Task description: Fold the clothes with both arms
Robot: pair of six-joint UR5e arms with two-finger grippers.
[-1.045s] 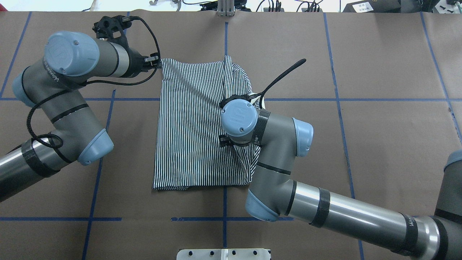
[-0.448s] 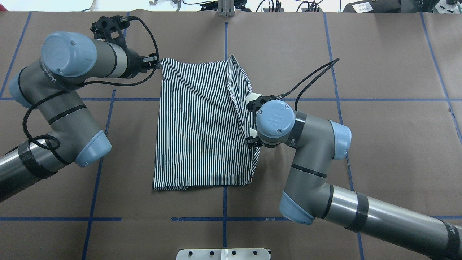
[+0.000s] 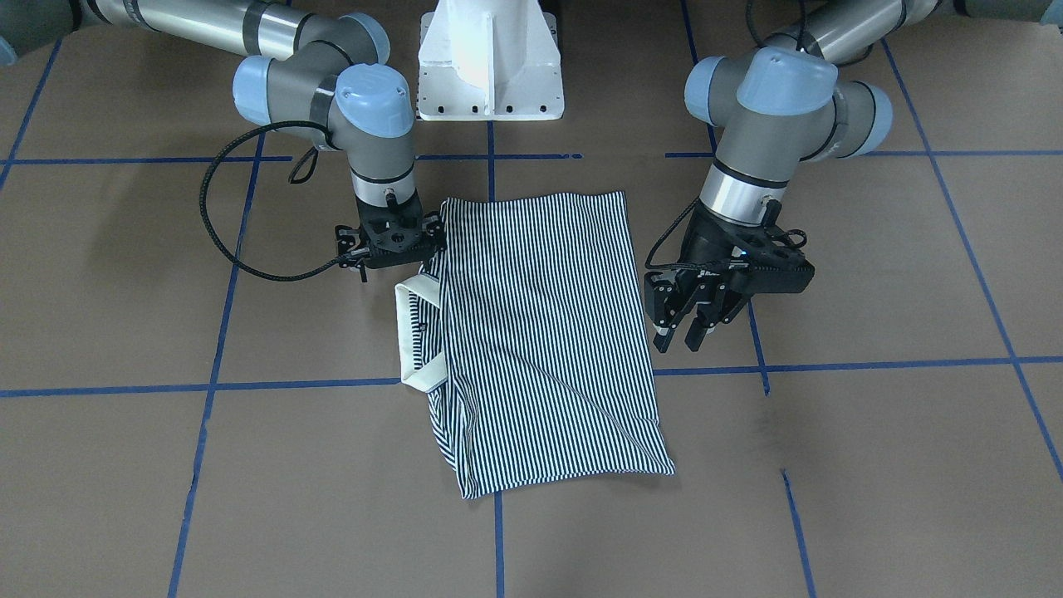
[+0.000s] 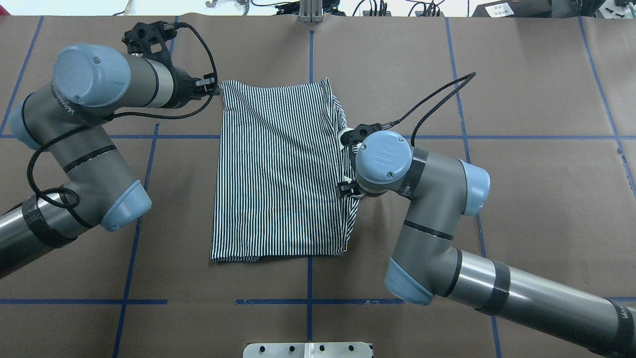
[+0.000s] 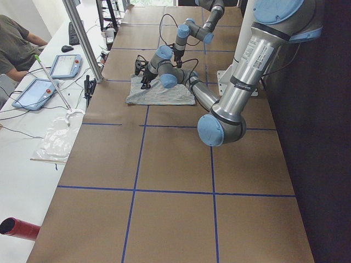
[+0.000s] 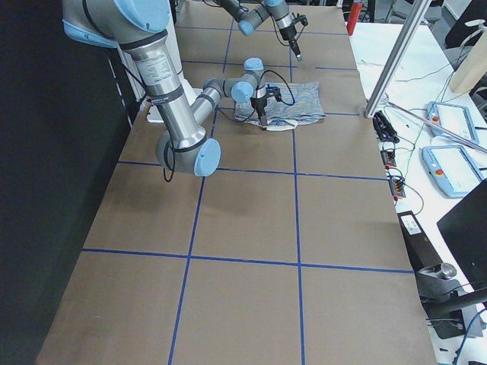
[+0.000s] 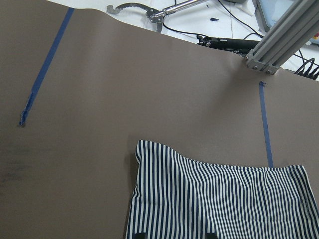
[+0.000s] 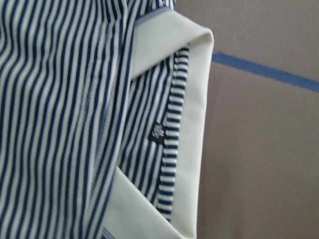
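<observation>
Shirt (image 3: 540, 332): it lies flat in the middle of the worktop (image 3: 872, 465), folded to a rough rectangle. The edge nearest the robot runs straight. The edge on the operators' side slants and ends in a pointed corner toward the robot's left. A shallow diagonal crease crosses the top layer.

On the robot's right side the layers are bunched. The cream collar (image 3: 409, 332) sticks out past the striped edge and rests on the worktop.

Right gripper (image 3: 389, 249): it points straight down at that bunched edge, just robot-side of the collar. Its jaws are hidden under the wrist, so their state cannot be told. Its wrist view is filled by the collar and stripes at close range.

Left gripper (image 3: 681, 332): it sits just beside the shirt's opposite edge, toward the operators' end. Its jaws are partly open with nothing between them.

Brown worktop shows on every side of the shirt, crossed only by blue tape lines (image 3: 291, 384). Both elbows stand outboard of the shirt, well apart from each other. The white pedestal (image 3: 490, 58) stands near the straight edge but does not touch it.
</observation>
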